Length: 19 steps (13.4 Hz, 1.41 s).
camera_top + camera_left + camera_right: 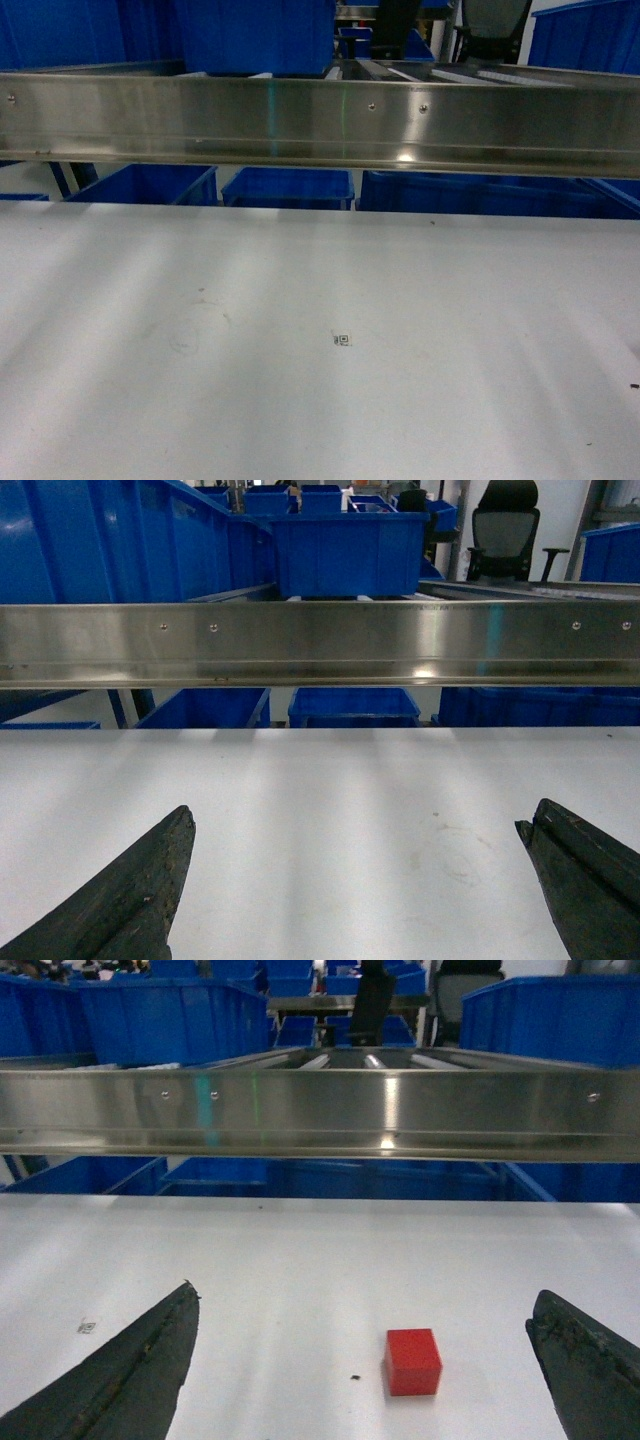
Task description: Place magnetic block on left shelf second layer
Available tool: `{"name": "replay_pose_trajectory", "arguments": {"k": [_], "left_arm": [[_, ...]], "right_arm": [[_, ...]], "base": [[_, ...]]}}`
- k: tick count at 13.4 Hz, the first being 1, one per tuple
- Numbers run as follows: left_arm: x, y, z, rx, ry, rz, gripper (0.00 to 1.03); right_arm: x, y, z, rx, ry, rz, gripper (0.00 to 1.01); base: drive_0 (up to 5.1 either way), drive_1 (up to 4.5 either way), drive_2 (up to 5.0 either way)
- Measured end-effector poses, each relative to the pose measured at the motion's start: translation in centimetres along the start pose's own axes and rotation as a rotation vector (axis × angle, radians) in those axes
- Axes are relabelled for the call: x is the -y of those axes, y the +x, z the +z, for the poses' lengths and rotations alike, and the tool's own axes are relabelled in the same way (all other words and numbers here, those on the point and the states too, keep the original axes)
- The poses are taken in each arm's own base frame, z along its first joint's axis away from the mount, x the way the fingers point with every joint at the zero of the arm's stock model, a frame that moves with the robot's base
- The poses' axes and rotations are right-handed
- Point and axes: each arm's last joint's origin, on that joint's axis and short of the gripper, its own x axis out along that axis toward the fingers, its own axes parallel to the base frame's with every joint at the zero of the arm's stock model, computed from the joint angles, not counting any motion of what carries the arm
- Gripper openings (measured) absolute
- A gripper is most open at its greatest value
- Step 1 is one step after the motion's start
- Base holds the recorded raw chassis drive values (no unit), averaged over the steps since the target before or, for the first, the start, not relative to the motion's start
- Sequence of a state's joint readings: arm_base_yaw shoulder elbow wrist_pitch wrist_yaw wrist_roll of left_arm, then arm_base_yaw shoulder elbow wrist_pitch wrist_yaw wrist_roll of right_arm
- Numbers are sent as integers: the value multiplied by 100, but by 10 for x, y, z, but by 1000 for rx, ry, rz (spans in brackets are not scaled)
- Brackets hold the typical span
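In the head view a white tabletop (320,350) fills the lower half, bare but for a tiny square printed marker (342,340) near the middle, too small to read, and a few dark specks; neither gripper shows here, nor does the red block. Above the table's far edge a brushed steel rail (320,122) runs across the whole width, and blue crates (288,187) sit below and behind it, with a larger blue crate (255,35) on the roller rails above at the left. In the left wrist view the left gripper (360,870) hangs over the table with its two dark fingers (130,900) spread wide and nothing between them; the same steel rail (320,642) crosses ahead, a blue crate (345,550) stands on the tier behind it, and a black office chair (505,530) is visible far back. In the right wrist view the right gripper (365,1360) is likewise spread wide and empty, and the magnetic block (412,1361) lies on the table between its fingers, nearer the right one but touching neither. It looks like a small red cube with no clear long axis, flat on one face, one side facing the camera; no writing shows on it. A small marker (86,1326) lies to the left.
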<state>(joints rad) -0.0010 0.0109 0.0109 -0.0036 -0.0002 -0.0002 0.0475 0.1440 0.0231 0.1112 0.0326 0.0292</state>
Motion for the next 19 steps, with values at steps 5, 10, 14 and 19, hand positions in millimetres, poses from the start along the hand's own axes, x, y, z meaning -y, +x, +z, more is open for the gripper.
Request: {"name": "replay_pose_trajectory", "arguments": {"k": [5, 10, 14, 19], "left_arm": [[0, 0, 0, 0, 0, 0, 98], [0, 0, 0, 0, 0, 0, 98], [0, 0, 0, 0, 0, 0, 98], [0, 0, 0, 0, 0, 0, 98]], "right_arm": [[38, 149, 24, -271, -2, -41, 98], [86, 188, -29, -515, -8, -9, 98], [62, 186, -53, -575, -2, 69, 98], [57, 186, -91, -657, 0, 49, 98]], "base": [[0, 0, 0], [0, 0, 0], [0, 0, 0], [0, 0, 0]]}}
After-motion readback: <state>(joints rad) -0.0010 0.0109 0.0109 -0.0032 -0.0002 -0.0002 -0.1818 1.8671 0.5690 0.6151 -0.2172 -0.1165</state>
